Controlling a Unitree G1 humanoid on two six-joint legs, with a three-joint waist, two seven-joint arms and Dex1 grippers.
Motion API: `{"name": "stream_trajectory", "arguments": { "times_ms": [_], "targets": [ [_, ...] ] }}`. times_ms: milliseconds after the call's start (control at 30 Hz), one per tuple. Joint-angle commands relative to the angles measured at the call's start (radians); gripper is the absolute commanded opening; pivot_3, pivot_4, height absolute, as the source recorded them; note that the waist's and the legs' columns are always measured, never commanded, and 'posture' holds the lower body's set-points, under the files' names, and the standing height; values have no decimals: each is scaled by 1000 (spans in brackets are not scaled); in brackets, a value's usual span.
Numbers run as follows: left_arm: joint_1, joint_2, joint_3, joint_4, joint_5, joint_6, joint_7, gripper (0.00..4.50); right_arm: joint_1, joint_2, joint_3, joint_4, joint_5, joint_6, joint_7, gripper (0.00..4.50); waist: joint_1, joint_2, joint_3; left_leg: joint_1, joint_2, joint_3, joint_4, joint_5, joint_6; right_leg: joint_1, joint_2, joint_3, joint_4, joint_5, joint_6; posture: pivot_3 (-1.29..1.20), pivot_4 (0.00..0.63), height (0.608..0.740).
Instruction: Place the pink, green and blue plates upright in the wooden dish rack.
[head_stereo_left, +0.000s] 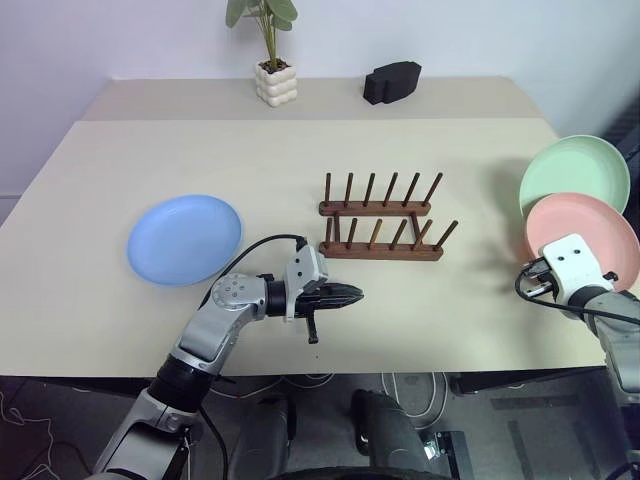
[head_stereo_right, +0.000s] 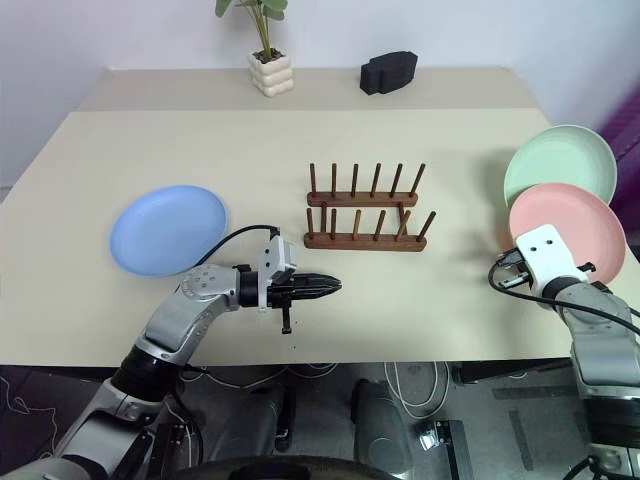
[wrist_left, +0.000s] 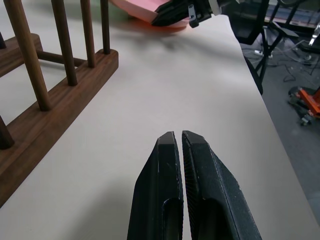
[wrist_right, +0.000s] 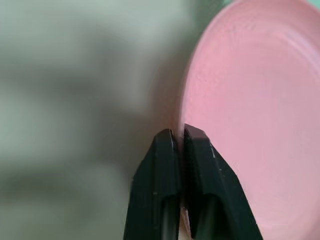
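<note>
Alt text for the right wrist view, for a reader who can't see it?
The right gripper's two black fingers are shut on the near rim of the pink plate, which overlaps the green plate.

Beige desk (head_stereo_left: 300, 160), wide, two sections butted together. Wooden dish rack (head_stereo_left: 381, 230) sits mid-desk, pegs bare. Blue plate (head_stereo_left: 184, 239) flat, well left of rack. Green plate (head_stereo_left: 575, 172) at right edge; pink plate (head_stereo_left: 590, 225) just in front, overlapping it. Back section: white pot with green plant (head_stereo_left: 275, 82), black object (head_stereo_left: 391, 82) beside it.
</note>
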Motion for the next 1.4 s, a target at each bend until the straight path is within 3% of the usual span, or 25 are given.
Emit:
{"name": "stream_trajectory", "arguments": {
  "times_ms": [33, 300, 467, 567, 733, 867, 933, 1400],
  "targets": [
    [-9, -7, -4, -19, -9, -17, -7, 162, 19, -37, -17, -76, -21, 11, 16, 55, 0, 0, 0, 0, 0, 0, 0, 0, 0, 0, 0, 0, 0, 0, 0, 0, 150, 736],
    [-19, -14, -9, -4, -4, -23, -15, 162, 21, -135, -75, -227, -2, 4, 118, 55, 0, 1, 0, 0, 0, 0, 0, 0, 0, 0, 0, 0, 0, -1, 2, 0, 150, 736],
    [-18, -15, -11, -1, -1, -26, -13, 162, -185, -141, -151, -256, 106, -100, 149, 55, -13, 1, 1, 0, 0, 0, 0, 0, 0, 0, 0, 0, 0, -1, 2, 0, 150, 736],
    [-20, -16, -5, 7, 2, -35, -3, 162, -332, -80, -132, -250, 207, -123, 161, 55, -17, 0, 1, 0, 1, 0, -1, 0, 0, 0, 1, 0, 0, -1, 2, 0, 150, 736],
    [-15, -9, 4, 5, 5, -41, 11, 162, -493, 42, -143, -344, 646, 129, 236, 55, -16, 0, 1, 0, 1, -2, -1, 0, 0, 0, 1, 0, 0, 1, -1, 0, 150, 736],
    [-5, -3, 8, -7, 3, -39, 27, 162, -531, 85, -186, -371, 929, 267, 229, 55, -11, 0, 2, -1, 2, -2, -1, 0, 0, 0, -1, -1, 0, 1, -1, 0, 150, 736],
    [-2, -1, 9, -12, 1, -38, 34, 162, -550, 102, -201, -359, 996, 282, 199, 55, -12, 0, 2, -1, 2, -2, -1, 0, 0, 0, -1, 0, 0, 1, -1, 0, 150, 736],
    [2, 9, 15, -21, -5, -40, 60, 162, -471, 124, -237, -215, 1184, 355, 166, 55, -15, 1, 1, -1, 2, -1, -1, 0, 0, -1, -1, 0, 0, 1, -1, 0, 150, 736]
  ]
}}
